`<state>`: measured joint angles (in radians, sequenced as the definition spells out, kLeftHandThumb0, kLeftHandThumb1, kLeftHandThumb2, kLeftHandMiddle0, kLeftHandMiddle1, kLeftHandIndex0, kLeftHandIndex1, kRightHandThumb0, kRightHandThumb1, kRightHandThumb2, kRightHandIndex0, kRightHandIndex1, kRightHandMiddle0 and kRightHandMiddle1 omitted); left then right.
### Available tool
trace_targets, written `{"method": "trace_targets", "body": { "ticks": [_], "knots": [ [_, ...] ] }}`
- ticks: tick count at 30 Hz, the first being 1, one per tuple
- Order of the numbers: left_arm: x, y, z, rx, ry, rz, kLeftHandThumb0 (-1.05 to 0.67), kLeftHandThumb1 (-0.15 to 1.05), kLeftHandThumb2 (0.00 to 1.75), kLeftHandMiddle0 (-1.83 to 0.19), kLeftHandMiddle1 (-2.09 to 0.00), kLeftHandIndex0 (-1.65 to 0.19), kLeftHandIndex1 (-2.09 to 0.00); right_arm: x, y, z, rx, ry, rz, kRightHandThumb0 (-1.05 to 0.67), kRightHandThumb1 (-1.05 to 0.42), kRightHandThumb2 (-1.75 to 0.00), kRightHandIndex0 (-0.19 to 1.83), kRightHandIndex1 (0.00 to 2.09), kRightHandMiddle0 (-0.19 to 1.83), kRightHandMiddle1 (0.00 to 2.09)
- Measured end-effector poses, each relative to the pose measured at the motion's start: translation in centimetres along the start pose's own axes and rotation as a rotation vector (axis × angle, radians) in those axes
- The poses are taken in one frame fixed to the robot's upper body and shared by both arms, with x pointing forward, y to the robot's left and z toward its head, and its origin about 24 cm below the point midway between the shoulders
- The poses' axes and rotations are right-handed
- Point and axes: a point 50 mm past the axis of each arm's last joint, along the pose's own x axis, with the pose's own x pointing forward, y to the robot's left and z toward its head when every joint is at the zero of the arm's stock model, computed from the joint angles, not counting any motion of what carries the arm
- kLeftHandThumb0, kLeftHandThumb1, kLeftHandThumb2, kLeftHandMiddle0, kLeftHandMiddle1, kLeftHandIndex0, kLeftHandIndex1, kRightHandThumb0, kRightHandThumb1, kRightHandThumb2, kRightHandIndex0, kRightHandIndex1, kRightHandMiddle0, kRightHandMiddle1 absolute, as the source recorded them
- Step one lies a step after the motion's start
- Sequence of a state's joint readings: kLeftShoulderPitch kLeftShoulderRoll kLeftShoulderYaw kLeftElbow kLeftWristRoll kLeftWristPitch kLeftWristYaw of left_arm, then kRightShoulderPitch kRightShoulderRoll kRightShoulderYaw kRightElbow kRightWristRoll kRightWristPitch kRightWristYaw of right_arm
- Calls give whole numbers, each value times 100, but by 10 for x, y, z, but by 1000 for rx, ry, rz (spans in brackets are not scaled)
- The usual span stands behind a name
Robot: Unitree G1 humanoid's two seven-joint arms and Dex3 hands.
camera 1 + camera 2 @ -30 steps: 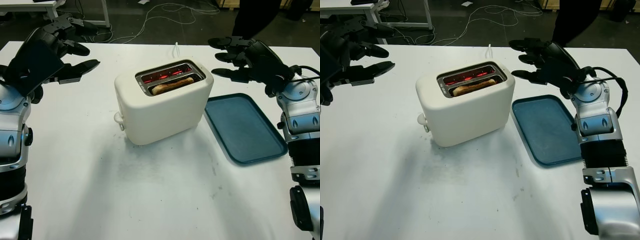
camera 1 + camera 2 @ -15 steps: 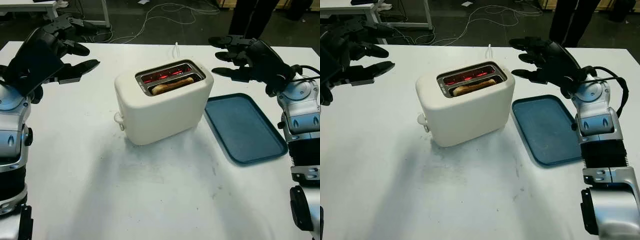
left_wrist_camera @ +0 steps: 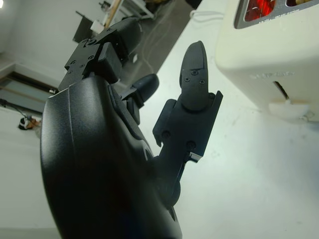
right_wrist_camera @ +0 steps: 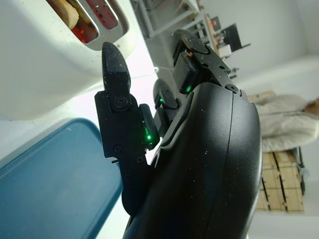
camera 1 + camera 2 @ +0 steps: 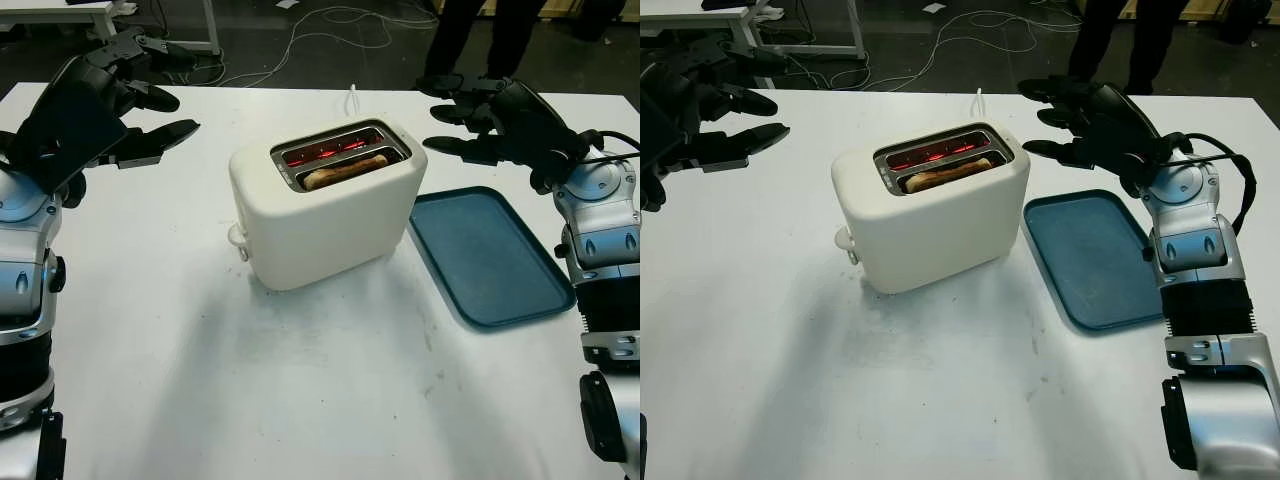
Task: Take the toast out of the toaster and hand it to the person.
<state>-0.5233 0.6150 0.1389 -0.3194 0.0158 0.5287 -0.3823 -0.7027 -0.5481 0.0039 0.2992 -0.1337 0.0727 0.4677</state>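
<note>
While you look down from the head camera, your inventory reads as follows. Item one: a cream toaster [image 5: 325, 205] at the centre of the white desk [image 5: 300, 390], its rear slot glowing red. Item two: the toast [image 5: 345, 170], lying low in the front slot, its top edge just showing. Item three: a blue tray [image 5: 490, 255] at 3 o'clock of the toaster, just beside it, flat on the desk. Item four: your left hand [image 5: 125, 105], open, holding nothing, raised over the desk at 10 o'clock, well apart from the toaster. Item five: your right hand [image 5: 480, 115], open, holding nothing, at 2 o'clock above the tray's far end. Item six: a person's dark legs [image 5: 480, 40] standing beyond the desk's far edge at 1 o'clock.
</note>
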Motion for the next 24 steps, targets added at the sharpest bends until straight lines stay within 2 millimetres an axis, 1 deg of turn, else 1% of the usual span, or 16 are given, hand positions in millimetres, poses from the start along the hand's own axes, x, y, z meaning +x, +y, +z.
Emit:
{"method": "trace_targets", "body": {
  "ticks": [5, 17, 24],
  "knots": [
    [0, 0, 0, -1, 0, 0, -31, 79, 36, -11, -111, -22, -77, 0, 0, 0, 1, 0, 0, -41, -92, -12, 46, 0, 44, 0],
    [0, 0, -1, -7, 11, -1, -29, 79, 37, -9, -111, -20, -76, 0, 0, 0, 2, 4, 0, -38, -92, -13, 46, 0, 43, 0],
    [0, 0, -1, -8, 14, -1, -29, 79, 37, -9, -111, -21, -76, 0, 0, 1, 1, 2, -1, -41, -92, -13, 48, 1, 44, 1]
  ]
}}
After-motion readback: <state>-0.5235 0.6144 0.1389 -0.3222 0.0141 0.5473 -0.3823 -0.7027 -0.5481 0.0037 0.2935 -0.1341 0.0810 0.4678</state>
